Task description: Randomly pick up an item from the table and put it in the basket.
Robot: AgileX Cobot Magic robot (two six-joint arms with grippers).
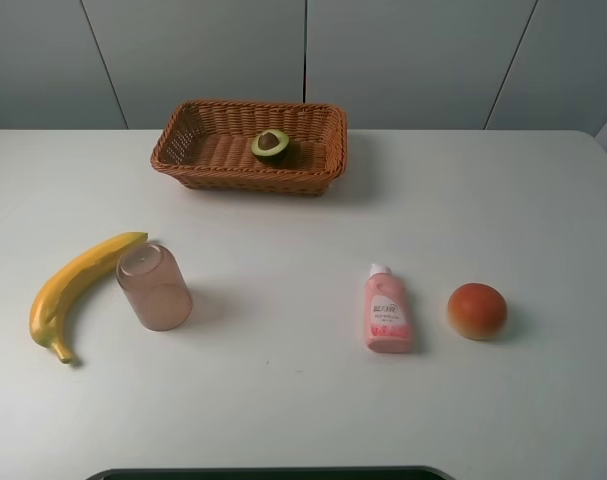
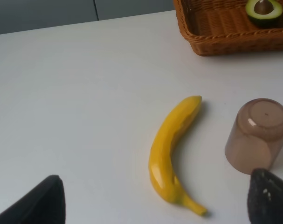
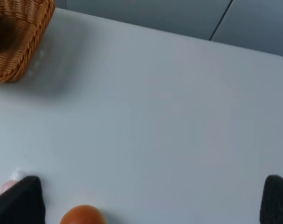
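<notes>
The halved avocado [image 1: 270,146] lies pit up inside the brown wicker basket [image 1: 188,148] at the back of the white table [image 1: 303,400]. It also shows in the left wrist view [image 2: 264,11], in the basket [image 2: 216,32]. Neither gripper shows in the exterior high view. In the left wrist view my left gripper [image 2: 155,196] is open and empty, held above the banana [image 2: 171,149]. In the right wrist view my right gripper [image 3: 150,200] is open and empty above the table, with a corner of the basket [image 3: 20,42] far off.
A yellow banana [image 1: 78,290] and a pink translucent cup [image 1: 155,289] standing upside down are front left. A pink bottle [image 1: 387,312] and a round orange-red fruit [image 1: 477,311] lie front right. The fruit [image 3: 83,215] shows low in the right wrist view.
</notes>
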